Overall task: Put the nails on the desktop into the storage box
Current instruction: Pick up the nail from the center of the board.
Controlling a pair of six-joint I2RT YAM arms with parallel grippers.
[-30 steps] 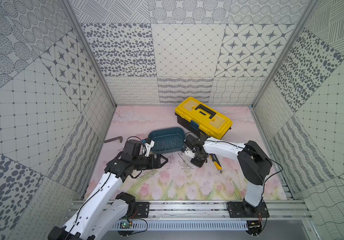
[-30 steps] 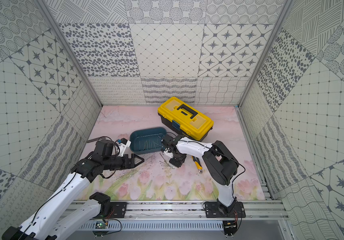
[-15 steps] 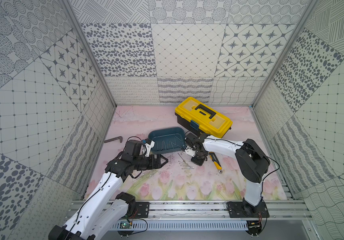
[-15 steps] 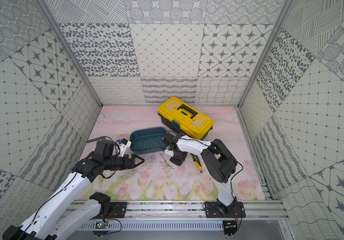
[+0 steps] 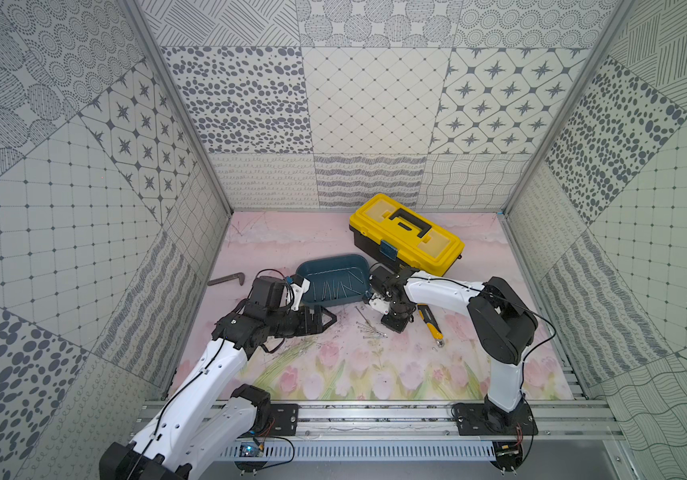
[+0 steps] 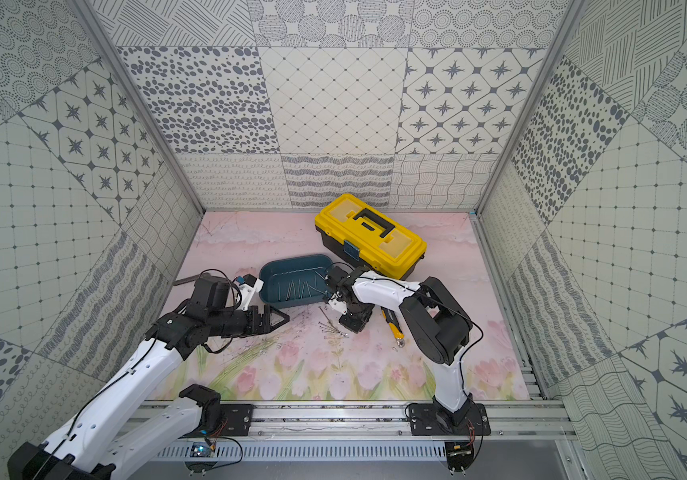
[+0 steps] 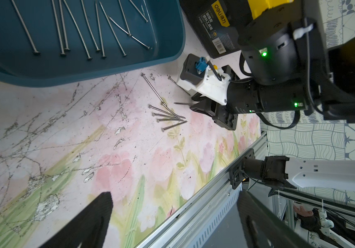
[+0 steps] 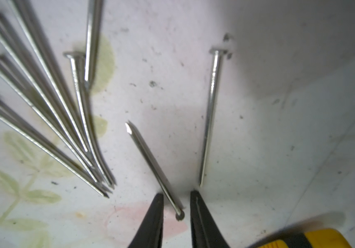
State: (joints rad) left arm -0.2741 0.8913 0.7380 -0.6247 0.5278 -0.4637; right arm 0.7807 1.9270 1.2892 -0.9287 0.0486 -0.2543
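The right gripper (image 8: 176, 194) points down at the desktop (image 5: 354, 365), just off the corner of the storage box (image 5: 333, 260) that faces the right arm's base. Its two black fingers (image 8: 153, 219) stand a narrow way apart, straddling the head end of a single nail (image 8: 150, 163). A sliver of surface shows on each side of the nail, so the jaws are not pressed on it. Just beside it, on the side away from the cluster, lies a second nail (image 8: 211, 111), its tip near the other fingertip. On the opposite side a fan of nails (image 8: 54, 120) spreads out with the points bunched together. In the left wrist view that fan (image 7: 169, 118) sits near the box's front wall (image 7: 86, 74), apart from it. Inside the box, about a dozen boxed nails (image 7: 99, 32) lie flat on the floor. The left gripper (image 5: 327, 321) hangs just in front of the box with its jaws spread wide and nothing between them. A yellow-and-black utility knife (image 5: 431, 322) lies beyond the right gripper, farther from the box. A yellow-lidded toolbox (image 5: 406, 235) stands just behind the box's far right corner. An L-shaped bar (image 5: 227, 279) rests well off the box's left end.
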